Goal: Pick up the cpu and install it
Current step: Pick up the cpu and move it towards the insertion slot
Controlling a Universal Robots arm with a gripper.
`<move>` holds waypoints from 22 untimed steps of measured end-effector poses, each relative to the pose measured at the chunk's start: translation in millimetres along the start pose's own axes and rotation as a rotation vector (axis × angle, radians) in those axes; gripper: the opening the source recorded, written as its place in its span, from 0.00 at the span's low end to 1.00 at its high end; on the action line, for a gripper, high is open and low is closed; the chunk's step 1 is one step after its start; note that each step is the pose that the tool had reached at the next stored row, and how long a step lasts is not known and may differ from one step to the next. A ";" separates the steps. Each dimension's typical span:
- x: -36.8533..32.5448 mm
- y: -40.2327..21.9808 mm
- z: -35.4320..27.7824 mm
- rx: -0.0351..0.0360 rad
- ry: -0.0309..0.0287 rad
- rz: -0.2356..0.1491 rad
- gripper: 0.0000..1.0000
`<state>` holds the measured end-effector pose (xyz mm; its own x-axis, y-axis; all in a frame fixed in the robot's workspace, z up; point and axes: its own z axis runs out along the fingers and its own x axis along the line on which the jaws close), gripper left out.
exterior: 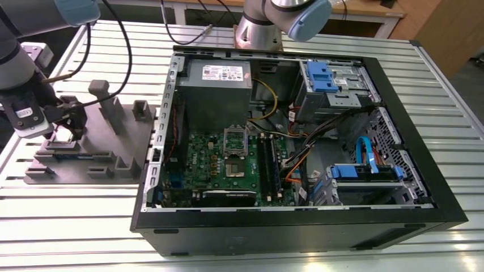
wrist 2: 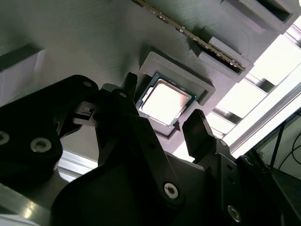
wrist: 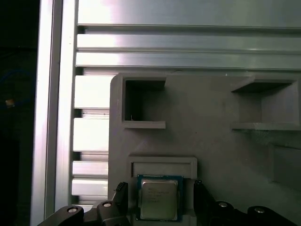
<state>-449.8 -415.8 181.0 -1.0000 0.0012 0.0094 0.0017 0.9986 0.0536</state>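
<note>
The cpu, a small square chip with a silvery top, lies flat in a shallow recess of the grey holder tray. In both wrist views my gripper is open, one dark finger on each side of the chip with a small gap to its edges. The second wrist view shows the cpu between the fingertips of the gripper. In the exterior view the gripper hangs low over the tray at the exterior view's left, beside the open computer case.
Inside the case lie the green motherboard with its open socket, a grey power supply and blue drive brackets. Upright posts rise from the tray. A second arm's base stands behind the case on the slatted table.
</note>
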 end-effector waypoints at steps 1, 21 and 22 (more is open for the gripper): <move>0.0 0.1 0.2 0.0000 -0.0002 0.002 0.66; -0.4 0.4 1.4 0.0003 -0.0007 0.011 0.66; -0.4 0.4 1.4 0.0004 -0.0007 0.011 0.66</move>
<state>-449.4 -415.4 179.6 -0.9999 0.0124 0.0093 0.0129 0.9985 0.0531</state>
